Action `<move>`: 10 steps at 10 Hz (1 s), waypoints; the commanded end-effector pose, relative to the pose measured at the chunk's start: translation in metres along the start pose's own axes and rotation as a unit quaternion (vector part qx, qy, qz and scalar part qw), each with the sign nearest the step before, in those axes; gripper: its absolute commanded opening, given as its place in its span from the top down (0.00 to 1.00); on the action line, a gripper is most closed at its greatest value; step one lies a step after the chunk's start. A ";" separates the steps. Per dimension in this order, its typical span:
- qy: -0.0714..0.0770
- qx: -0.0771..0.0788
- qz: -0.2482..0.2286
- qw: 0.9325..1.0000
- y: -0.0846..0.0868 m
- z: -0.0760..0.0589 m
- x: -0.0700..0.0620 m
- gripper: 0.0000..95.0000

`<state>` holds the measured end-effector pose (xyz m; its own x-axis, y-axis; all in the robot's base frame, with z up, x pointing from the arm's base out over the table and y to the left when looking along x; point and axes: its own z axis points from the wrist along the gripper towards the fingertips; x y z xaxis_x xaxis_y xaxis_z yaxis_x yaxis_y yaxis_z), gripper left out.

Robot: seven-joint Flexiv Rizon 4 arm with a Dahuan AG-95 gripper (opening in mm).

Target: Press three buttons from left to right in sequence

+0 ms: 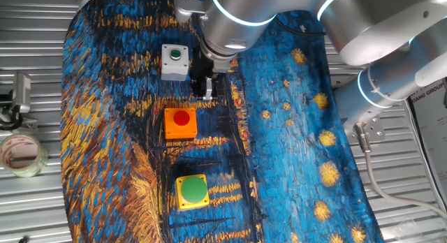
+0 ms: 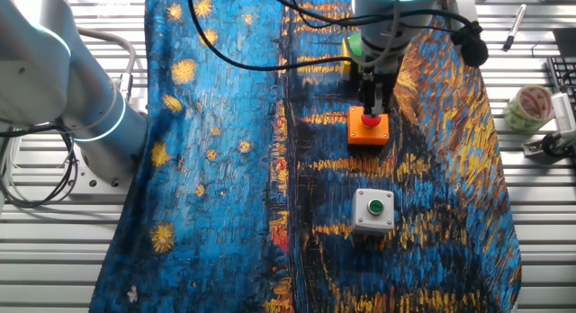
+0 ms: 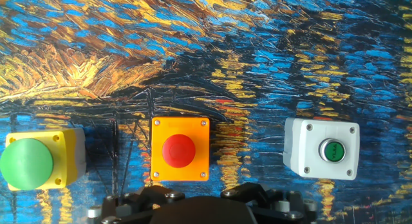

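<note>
3 buttons (image 3: pixel 179 150) in 1 row on cloth (image 3: pixel 257 63)

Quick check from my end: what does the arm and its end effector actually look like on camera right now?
The arm is made of rounded silver-white segments with glowing light-blue rings at the joints. Black cables run along it toward the wrist, and a grey cable hangs by the base. The end effector is dark, black and compact; the hand view shows its black housing and two gripper fingers.

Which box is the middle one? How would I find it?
Look at the blue and gold painted cloth on the table. Three button boxes sit in a row there, and the middle one is orange with a round red button. Its neighbours, the white-grey box and yellow box, have green buttons.
</note>
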<state>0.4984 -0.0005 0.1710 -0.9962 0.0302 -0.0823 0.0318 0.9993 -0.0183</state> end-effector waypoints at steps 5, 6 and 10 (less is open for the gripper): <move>0.000 0.002 -0.001 1.000 0.000 0.001 -0.001 1.00; 0.000 0.002 -0.002 1.000 0.000 0.001 -0.001 1.00; 0.001 0.002 -0.001 1.000 -0.001 0.001 -0.001 1.00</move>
<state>0.4995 -0.0055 0.1703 -0.9965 0.0253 -0.0801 0.0274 0.9993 -0.0258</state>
